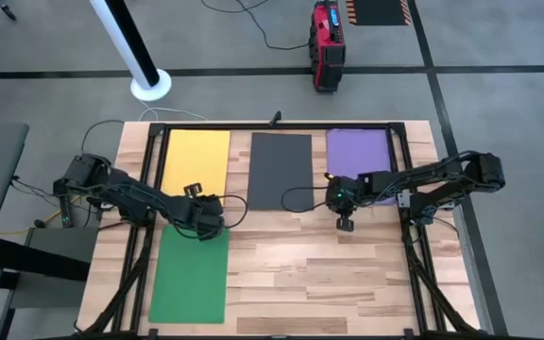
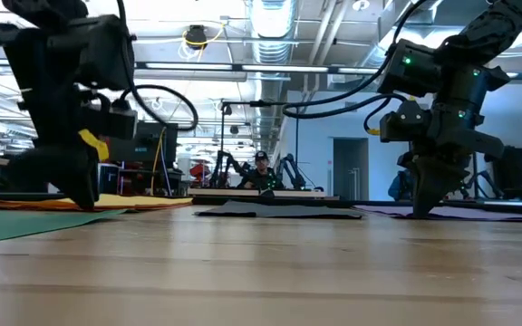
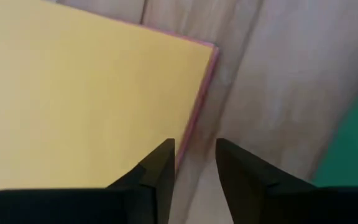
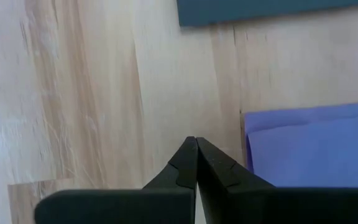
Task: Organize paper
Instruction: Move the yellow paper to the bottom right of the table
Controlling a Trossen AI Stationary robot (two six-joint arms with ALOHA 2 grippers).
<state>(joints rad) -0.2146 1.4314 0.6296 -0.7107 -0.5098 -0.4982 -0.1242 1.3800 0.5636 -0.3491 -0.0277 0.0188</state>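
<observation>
The paper is thin, light and limp — lift by an edge; the left gripper point(image 3: 194, 165), narrowly parted, straddles the yellow sheet point(image 3: 86, 93) at its 4 o'clock corner; the right gripper point(image 4: 196, 163), pinched closed, holds nothing on the surface point(image 4: 92, 93) beside the purple sheet point(image 4: 316, 146).

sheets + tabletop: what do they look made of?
Sheets, e.g. yellow sheet and grey sheet: likely matte paper or thin card; flat, no glare, thin edges, a pink edge showing under the yellow sheet in the left wrist view. Tabletop: pale wood planks, visible grain and seams, slight sheen.
</observation>
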